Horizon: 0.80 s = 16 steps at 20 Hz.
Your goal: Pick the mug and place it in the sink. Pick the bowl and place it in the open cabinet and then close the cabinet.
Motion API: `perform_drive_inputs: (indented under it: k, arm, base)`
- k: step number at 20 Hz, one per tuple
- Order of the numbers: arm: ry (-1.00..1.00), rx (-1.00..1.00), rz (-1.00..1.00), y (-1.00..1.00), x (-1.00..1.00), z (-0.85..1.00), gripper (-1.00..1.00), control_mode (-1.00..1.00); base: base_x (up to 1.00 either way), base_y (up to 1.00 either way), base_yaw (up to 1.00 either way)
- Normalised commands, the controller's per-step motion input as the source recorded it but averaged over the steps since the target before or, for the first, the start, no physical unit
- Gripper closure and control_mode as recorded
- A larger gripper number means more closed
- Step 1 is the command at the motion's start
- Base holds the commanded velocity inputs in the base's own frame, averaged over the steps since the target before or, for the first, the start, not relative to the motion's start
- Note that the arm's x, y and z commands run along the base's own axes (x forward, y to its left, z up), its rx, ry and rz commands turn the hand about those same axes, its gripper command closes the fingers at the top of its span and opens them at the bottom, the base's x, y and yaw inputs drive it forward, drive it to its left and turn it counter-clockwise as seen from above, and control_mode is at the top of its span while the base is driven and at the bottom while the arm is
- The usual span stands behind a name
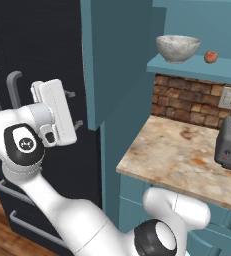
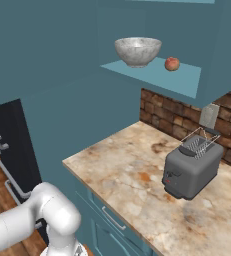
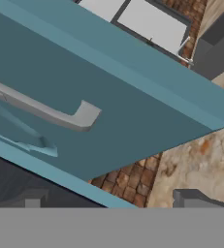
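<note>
Evidently the bowl already sits on the cabinet shelf, so closing remains: the empty, wide-open end effector must push the door shut.

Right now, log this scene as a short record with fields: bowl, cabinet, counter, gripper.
bowl: grey bowl sits on the cabinet shelf, beside a small red fruit
cabinet: teal cabinet door stands open; its grey handle shows close in the hand view
counter: marbled counter holds a grey toaster, with a brick wall behind
gripper: open, empty, facing the door
remaining: close the cabinet
</note>
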Motion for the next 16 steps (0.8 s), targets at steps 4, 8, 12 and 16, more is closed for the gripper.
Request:
perform_drive_inputs:
  k: [4,8,12,16]
  arm:
    - [-0.13,0.00,0.02,-0.40,0.00,-0.01,-1.00,-1.00]
    - [-0.20,0.01,0.01,-0.52,-0.17,0.00,-1.00,-1.00]
    - [-0.29,0.03,0.00,-0.60,-0.48,0.00,-1.00,-1.00]
    - [-0.25,0.07,0.00,-0.70,-0.29,0.00,-1.00,-1.00]
  base:
    - [0.00,0.00,0.00]
    - [0.00,0.00,0.00]
    - [0.00,0.00,0.00]
    - [0.00,0.00,0.00]
